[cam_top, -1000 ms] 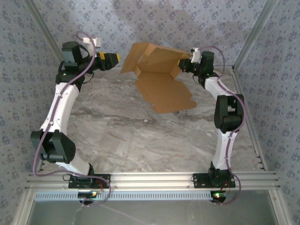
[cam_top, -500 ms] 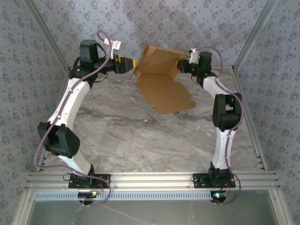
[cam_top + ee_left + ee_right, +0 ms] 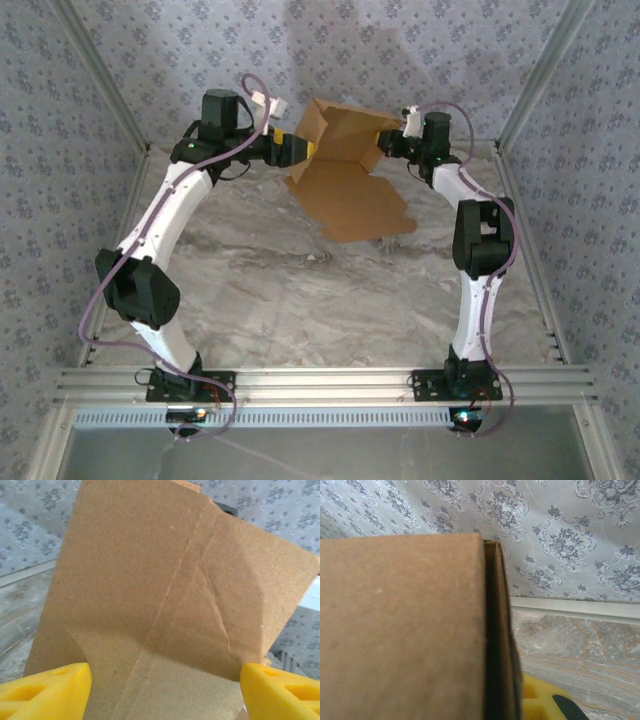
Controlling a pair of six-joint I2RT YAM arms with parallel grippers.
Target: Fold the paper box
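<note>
Fingers (image 3: 45,687) on the left gripper (image 3: 300,150) are spread wide, with a creased panel of the box (image 3: 350,195) sitting between them, not pinched as far as I can see. Right gripper (image 3: 386,143) is clamped shut on the box's opposite edge. Box sits tilted between the two, big flap sloping down toward the table (image 3: 300,300).

A lab-style robot test cell: an aluminium-profile frame (image 3: 530,90) with floral-print wall panels (image 3: 420,50) encloses a marble-patterned tabletop (image 3: 300,310), the left arm (image 3: 160,220) and right arm (image 3: 478,290) bolted to a slotted rail (image 3: 320,381)
</note>
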